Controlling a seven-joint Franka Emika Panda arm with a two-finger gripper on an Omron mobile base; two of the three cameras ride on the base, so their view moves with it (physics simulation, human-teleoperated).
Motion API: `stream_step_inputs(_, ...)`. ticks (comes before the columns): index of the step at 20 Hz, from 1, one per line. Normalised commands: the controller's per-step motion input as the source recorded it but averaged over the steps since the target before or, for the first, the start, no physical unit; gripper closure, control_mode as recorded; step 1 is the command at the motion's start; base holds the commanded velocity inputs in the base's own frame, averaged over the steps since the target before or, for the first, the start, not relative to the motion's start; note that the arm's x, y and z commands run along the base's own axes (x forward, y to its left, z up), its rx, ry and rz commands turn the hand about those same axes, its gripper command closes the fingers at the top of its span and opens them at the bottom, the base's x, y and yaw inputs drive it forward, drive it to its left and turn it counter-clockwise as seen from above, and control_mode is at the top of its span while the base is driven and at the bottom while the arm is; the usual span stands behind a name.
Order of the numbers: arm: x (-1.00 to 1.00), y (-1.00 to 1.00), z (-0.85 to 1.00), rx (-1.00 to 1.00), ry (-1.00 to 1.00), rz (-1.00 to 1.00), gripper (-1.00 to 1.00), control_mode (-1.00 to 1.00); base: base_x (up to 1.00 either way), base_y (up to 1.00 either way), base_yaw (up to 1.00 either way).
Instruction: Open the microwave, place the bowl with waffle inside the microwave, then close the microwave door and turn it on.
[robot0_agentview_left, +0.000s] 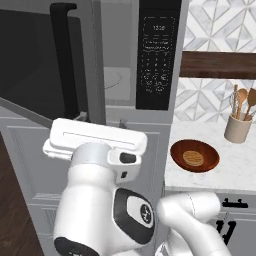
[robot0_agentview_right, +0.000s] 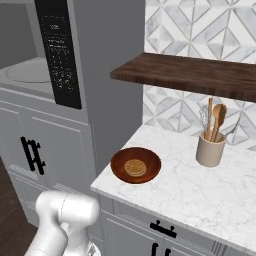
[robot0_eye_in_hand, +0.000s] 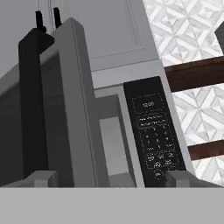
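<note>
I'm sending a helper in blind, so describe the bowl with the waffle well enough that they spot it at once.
Find the white marble counter right of the tall grey microwave, under the dark wooden shelf. Near its front corner closest to the microwave sits the bowl: wide, shallow, glossy reddish-brown, holding a round waffle. The beige cup further back holds wooden spoons instead.

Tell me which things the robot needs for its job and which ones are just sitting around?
Needed:
microwave
microwave door, already swung open
bowl
waffle inside the bowl

Just sitting around:
utensil cup with wooden spoons
wooden shelf
</note>
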Motion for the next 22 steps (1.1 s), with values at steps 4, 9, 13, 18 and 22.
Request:
stream_step_inputs(4,-0.2,-0.71,0.1,0.39,0.0,0.12,-1.0,-1.0,0.0,0.0,0.0)
stream_step_inputs(9,0.0,-0.82,-0.36,0.4,0.1,0.18,-1.0,-1.0,0.0,0.0,0.0)
stream_step_inputs(13,0.0,-1.0,-0.37,0.34,0.03,0.23,-1.0,-1.0,0.0,0.0,0.0)
stream_step_inputs(18,0.14,-0.75,-0.05,0.46,0.06,0.33,-1.0,-1.0,0.0,0.0,0.0)
stream_step_inputs(22,0.41,-0.35,0.0,0.48,0.16,0.35,-1.0,-1.0,0.0,0.0,0.0)
